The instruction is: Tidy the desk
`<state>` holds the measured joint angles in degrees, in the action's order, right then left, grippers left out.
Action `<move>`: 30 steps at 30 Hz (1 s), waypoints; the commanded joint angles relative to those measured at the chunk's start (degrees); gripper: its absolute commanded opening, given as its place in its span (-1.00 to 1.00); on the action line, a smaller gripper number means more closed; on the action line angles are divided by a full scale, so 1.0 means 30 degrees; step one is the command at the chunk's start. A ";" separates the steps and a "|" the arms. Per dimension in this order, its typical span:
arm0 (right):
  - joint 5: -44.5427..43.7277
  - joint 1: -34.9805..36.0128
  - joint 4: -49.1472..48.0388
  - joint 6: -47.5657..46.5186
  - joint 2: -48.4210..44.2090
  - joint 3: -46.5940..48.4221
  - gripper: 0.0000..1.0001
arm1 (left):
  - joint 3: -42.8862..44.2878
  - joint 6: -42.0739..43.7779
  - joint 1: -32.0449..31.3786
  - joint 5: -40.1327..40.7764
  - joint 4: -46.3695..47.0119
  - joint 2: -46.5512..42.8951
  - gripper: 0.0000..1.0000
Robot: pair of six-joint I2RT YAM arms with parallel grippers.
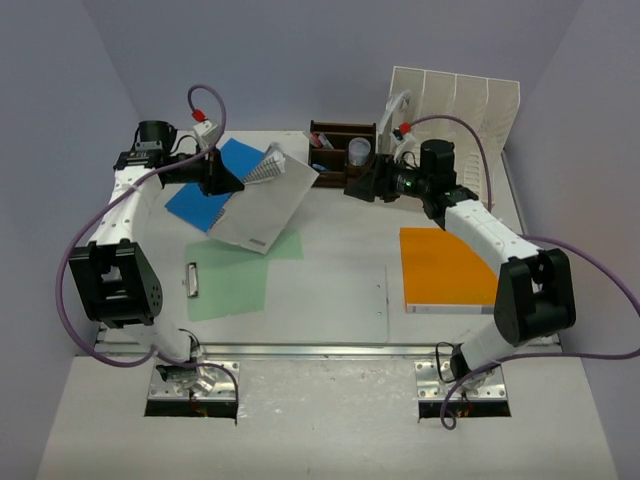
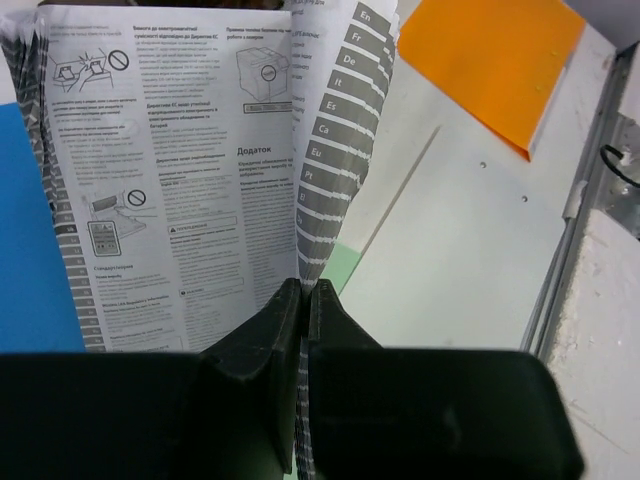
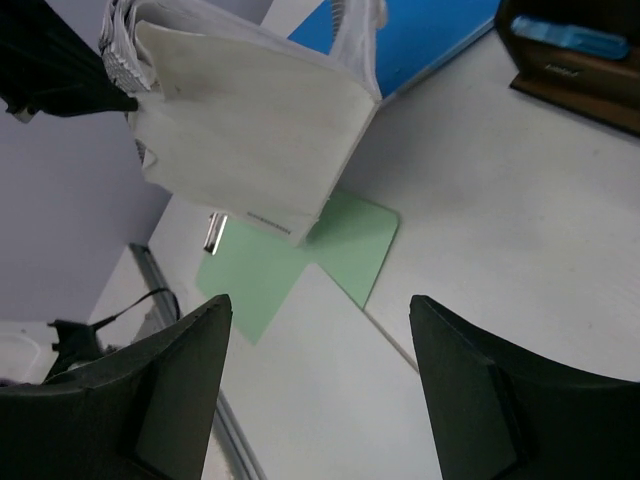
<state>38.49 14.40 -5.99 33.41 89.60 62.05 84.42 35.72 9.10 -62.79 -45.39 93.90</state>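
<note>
Top view: the white desk (image 1: 340,215) fills the middle, rigid and fixed; only the items on it need handling. At ten o'clock the left gripper (image 1: 236,183) is clamped on a multilingual instruction manual (image 1: 265,205), held tilted above a blue folder (image 1: 205,205). At one o'clock the right gripper (image 1: 355,187) hovers, jaws apart and empty, beside the brown pen organizer (image 1: 335,150).

Left wrist view: the fingers press together on paper, with pages fanning to either side.

Right wrist view: the manual hangs at eleven o'clock. It looks light and floppy, so a hold at the spine would likely stop pages slipping.
</note>
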 commanded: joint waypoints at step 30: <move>0.7669 0.5005 -1.0950 0.7555 0.4154 0.1906 -0.49 | 0.1010 1.1150 0.0188 -0.6931 -1.0007 0.1719 -1.00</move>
<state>57.36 27.00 -34.45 54.45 106.50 65.49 86.11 65.25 9.10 -77.01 -74.91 100.14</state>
